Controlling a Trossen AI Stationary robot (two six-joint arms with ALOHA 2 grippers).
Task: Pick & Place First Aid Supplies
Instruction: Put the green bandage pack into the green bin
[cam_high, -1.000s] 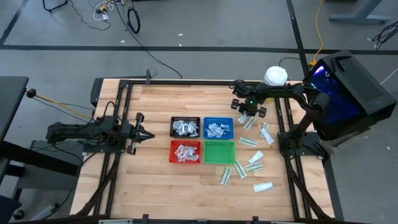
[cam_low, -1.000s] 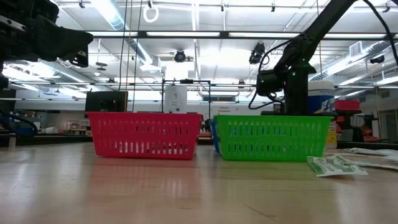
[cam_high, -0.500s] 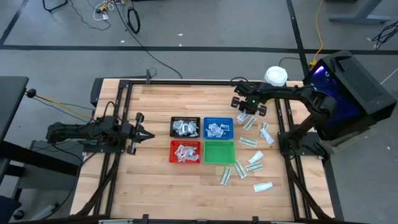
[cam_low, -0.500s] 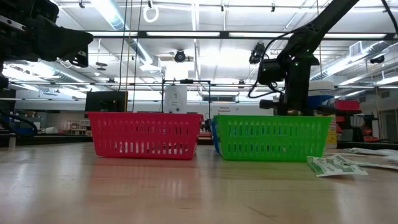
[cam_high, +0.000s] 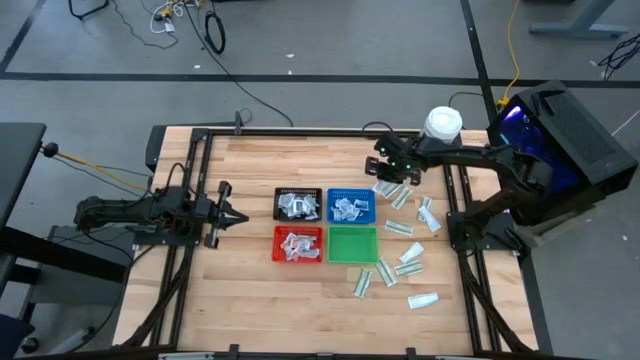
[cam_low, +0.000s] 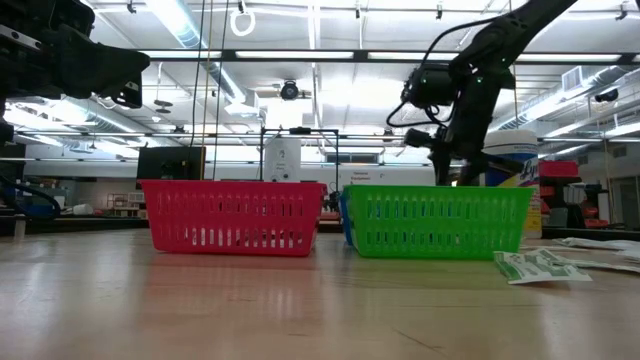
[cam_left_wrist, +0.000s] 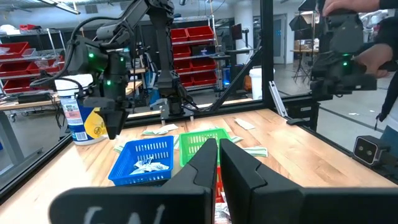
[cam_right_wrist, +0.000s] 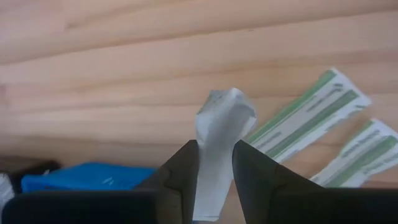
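Note:
My right gripper (cam_high: 388, 172) hangs above the table just past the blue tray's (cam_high: 351, 206) far right corner, shut on a small white packet (cam_right_wrist: 222, 118). In the low view it shows above the green tray (cam_low: 437, 220). More first aid supplies, long white-and-green packets (cam_high: 400, 228), lie flat on the wood right of the trays. The black tray (cam_high: 298, 205), the blue tray and the red tray (cam_high: 298, 244) hold white packets. My left gripper (cam_high: 240, 215) waits shut at the table's left side, pointing level toward the trays. My right gripper pinches the white packet's lower part (cam_right_wrist: 214, 165) between its two fingers (cam_right_wrist: 180, 168), which point steeply down from above. The packet's crumpled free end (cam_right_wrist: 227, 106) sticks out past the fingertips. It is lifted clear of the table.
A big white jar (cam_high: 443, 123) with a yellow label stands at the far right, close to the right arm. Several white-and-green packets (cam_high: 410, 268) lie scattered near the right edge. A person (cam_left_wrist: 373, 56) stands beyond the table. Bare wood lies between the left gripper and the trays.
My right gripper has risen from the table with the white packet and gone a little toward the far edge and the left, turning at the wrist as it went. The packet has come up clear of the wood.

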